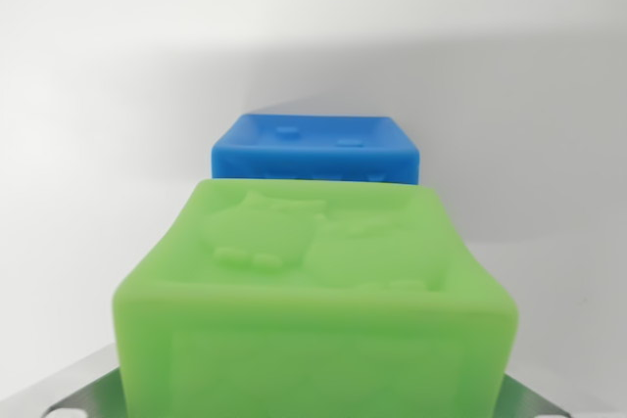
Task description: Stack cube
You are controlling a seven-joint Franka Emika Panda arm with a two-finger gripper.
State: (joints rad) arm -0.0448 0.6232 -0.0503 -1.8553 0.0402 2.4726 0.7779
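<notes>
Wrist view: green cube (pixel 318 291) sits right at your end effector (pixel 313 403), seemingly pinched, though I can't tell; blue cube (pixel 315 149) just beyond. Centre over blue before lowering.

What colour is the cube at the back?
Blue cube, seen in the wrist view.

The larger cube (pixel 313 310) fills the lower middle of the frame, nearest the camera. The smaller cube (pixel 315 150) sits just above it at the frame's centre, farther off and partly hidden by its upper edge. Only the smaller cube stands against the surface (pixel 108 105). Metal parts of the tool (pixel 313 403) show at the lower corners, beneath the larger cube.
</notes>
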